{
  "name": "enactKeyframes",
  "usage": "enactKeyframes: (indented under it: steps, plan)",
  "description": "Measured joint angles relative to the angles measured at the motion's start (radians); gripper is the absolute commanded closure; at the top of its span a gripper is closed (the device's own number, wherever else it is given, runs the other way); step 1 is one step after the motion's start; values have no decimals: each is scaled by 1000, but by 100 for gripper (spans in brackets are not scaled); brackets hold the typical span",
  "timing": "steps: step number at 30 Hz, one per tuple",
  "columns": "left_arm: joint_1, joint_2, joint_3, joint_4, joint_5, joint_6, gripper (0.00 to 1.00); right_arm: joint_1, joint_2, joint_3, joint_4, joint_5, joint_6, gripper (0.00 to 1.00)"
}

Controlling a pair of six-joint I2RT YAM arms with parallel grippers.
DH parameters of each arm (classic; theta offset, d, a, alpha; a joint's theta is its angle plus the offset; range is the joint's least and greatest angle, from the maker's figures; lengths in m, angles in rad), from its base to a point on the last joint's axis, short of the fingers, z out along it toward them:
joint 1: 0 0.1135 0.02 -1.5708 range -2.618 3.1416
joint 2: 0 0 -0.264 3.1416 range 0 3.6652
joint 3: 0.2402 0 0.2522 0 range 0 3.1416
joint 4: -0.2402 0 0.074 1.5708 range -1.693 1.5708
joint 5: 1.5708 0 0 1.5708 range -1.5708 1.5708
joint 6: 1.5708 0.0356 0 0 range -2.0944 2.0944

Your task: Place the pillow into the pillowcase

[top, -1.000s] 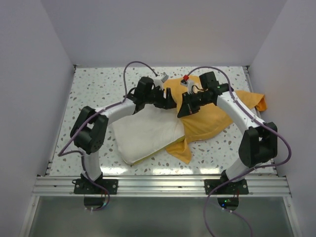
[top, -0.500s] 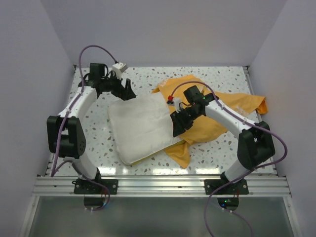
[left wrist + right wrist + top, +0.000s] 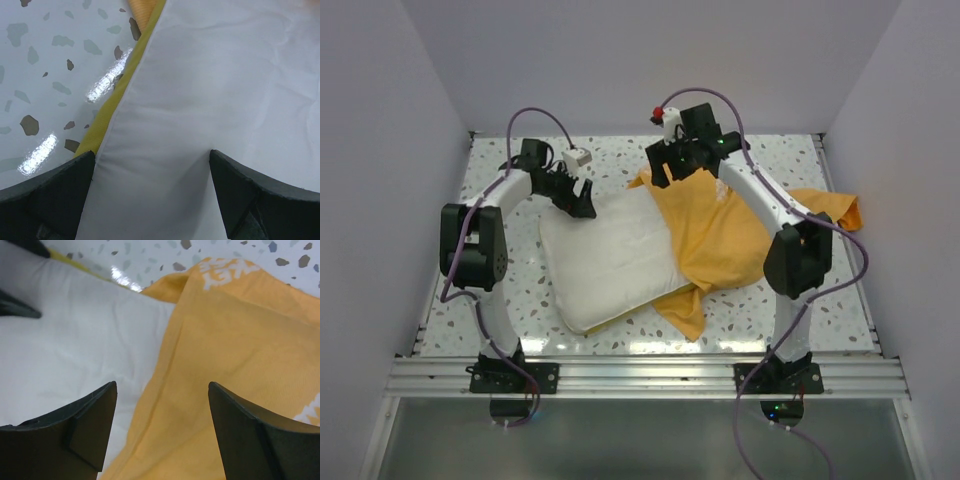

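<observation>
The pillow lies flat mid-table, slightly askew, most of its white face bare. The pillowcase is spread to its right; the orange edge laps over the pillow's right side, and an orange flap shows beside the pillow's near right corner. White print shows on the cloth.

The left gripper sits at the pillow's far left corner, its jaws spread wide. In the wrist view they straddle the white fabric next to the yellow-green strip and grip nothing.

The right gripper hangs above the far end of the seam where orange meets white. Its jaws also stand well apart, with nothing between them.
</observation>
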Motion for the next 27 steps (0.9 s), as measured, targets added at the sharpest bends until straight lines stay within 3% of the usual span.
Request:
enactKeyframes:
  steps: [5, 7, 11, 27]
  plan:
    - [0, -2, -6, 29, 1, 4, 0, 0, 273, 247, 48, 142, 79, 16]
    - [0, -6, -20, 43, 2, 3, 0, 1, 356, 314, 47, 179, 99, 6]
    - [0, -19, -51, 74, 3, 2, 0, 5, 490, 398, 57, 230, 133, 2]
    - [0, -53, -130, 153, 2, -16, 0, 24, 614, 426, 216, 294, 220, 2]
